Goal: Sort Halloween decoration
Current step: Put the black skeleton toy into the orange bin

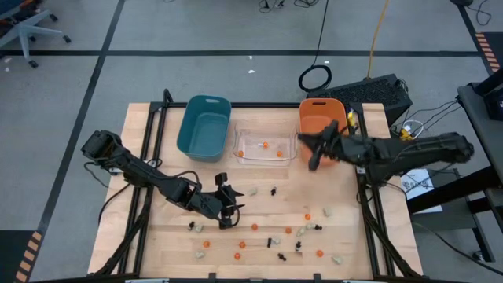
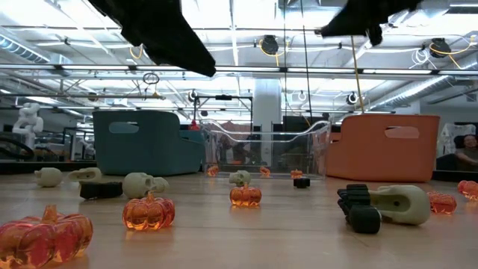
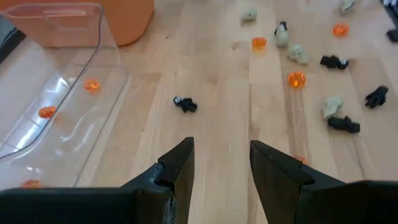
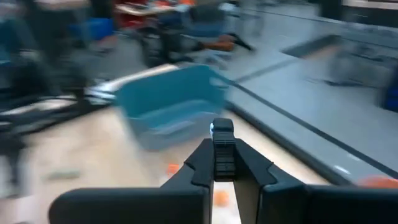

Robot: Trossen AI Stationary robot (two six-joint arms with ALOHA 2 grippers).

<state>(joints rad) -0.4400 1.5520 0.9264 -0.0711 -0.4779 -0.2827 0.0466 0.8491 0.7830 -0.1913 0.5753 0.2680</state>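
A wooden counter (image 1: 259,196) seen from above carries three bins in a row along its far edge: a teal bin (image 1: 204,126) on the left, a clear bin (image 1: 263,147) in the middle and an orange bin (image 1: 321,120) on the right. The strip of wood just in front of the bins is mostly bare, with only a few trinkets on it. The Halloween decoration (image 1: 267,236) lies scattered over the near half of the counter: small orange pumpkins, black spidery pieces and pale lumps, most of them crowded toward the near edge; a few orange pieces already lie inside the clear bin. The left gripper (image 1: 226,211) hangs over the near left part of the counter, among the trinkets, its fingers apart and holding nothing. The right gripper (image 1: 314,149) is raised between the clear bin and the orange bin, its fingers pressed together on a small black piece (image 4: 222,129), which only the right wrist view shows. Grey floor with dark lines surrounds the counter, and cables trail at the far right. The low view shows a large room with ceiling lights behind the bins, and a pale lump (image 2: 399,203) lying against a black piece close to the camera.
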